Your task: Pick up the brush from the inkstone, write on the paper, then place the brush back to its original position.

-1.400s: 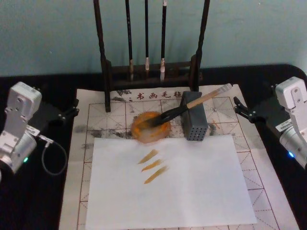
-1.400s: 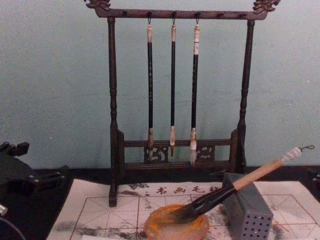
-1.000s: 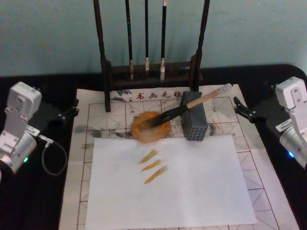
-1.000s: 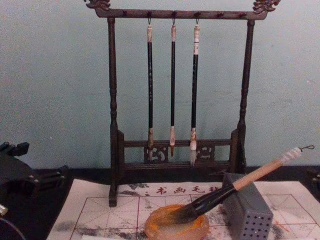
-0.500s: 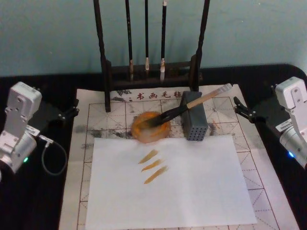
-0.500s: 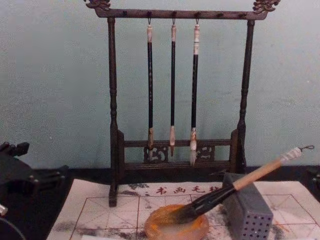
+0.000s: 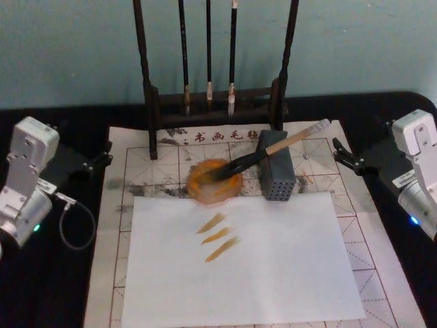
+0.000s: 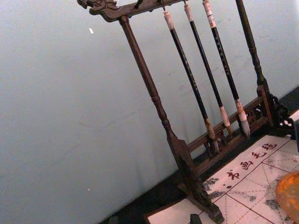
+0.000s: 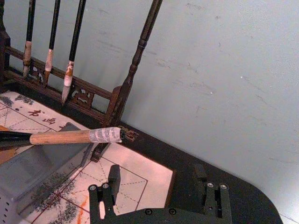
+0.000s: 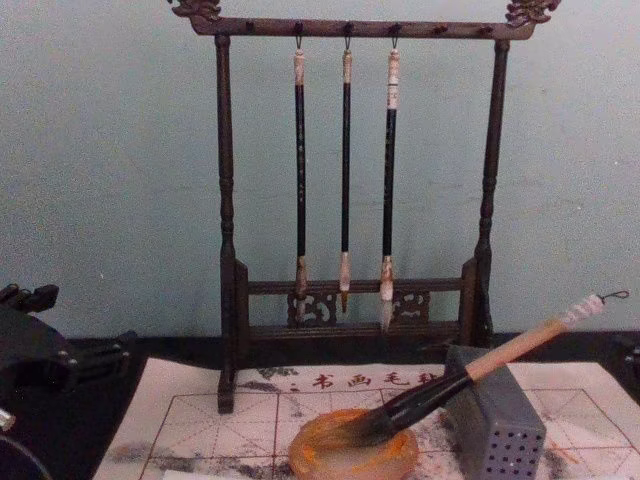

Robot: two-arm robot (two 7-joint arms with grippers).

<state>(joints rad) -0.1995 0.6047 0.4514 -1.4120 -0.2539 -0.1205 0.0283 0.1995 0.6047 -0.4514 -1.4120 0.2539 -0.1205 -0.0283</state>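
The brush [image 7: 287, 142] lies slanted, its dark bristles in the amber inkstone [image 7: 215, 183] and its tan handle propped on a grey block [image 7: 275, 174]; the chest view shows the brush [image 10: 500, 358] and inkstone [image 10: 345, 458] the same way. The red-gridded paper [image 7: 136, 167] lies under them, and a plain white sheet [image 7: 273, 260] with three orange strokes lies on top of it. My left gripper [image 7: 100, 156] sits open at the paper's left edge. At the right edge my right gripper [image 7: 339, 154] [image 9: 156, 186] is open, with the brush's end cap [image 9: 106, 135] a short way beyond it.
A dark wooden rack [image 7: 147, 89] with three slim hanging brushes [image 10: 345, 170] stands behind the inkstone. A looped cable [image 7: 75, 222] lies by my left arm. The black table [image 7: 61, 287] borders the paper on both sides.
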